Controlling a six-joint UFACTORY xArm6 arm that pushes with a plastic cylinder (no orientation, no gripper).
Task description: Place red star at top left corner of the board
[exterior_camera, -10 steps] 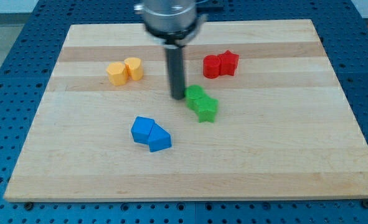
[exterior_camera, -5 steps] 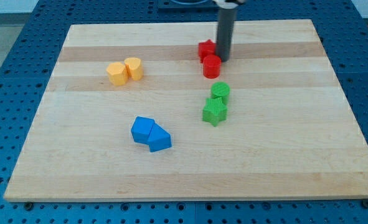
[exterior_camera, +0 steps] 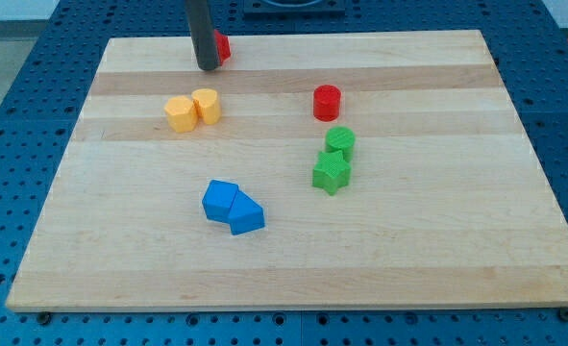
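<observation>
The red star [exterior_camera: 223, 45] lies near the top edge of the wooden board [exterior_camera: 408, 240], left of the middle, mostly hidden behind my rod. My tip [exterior_camera: 208, 66] rests on the board just left of and below the star, touching or nearly touching it. The red cylinder [exterior_camera: 327, 102] stands alone to the view's right, apart from the star.
Two yellow blocks [exterior_camera: 192, 109] sit side by side below my tip. A green cylinder [exterior_camera: 340, 142] and a green star [exterior_camera: 331, 173] touch each other at the centre right. Two blue blocks [exterior_camera: 232, 207] sit together lower down. Blue pegboard surrounds the board.
My tip has swept left along the board's top, and the red star has moved left with it, away from the red cylinder. The other blocks have stayed put.
</observation>
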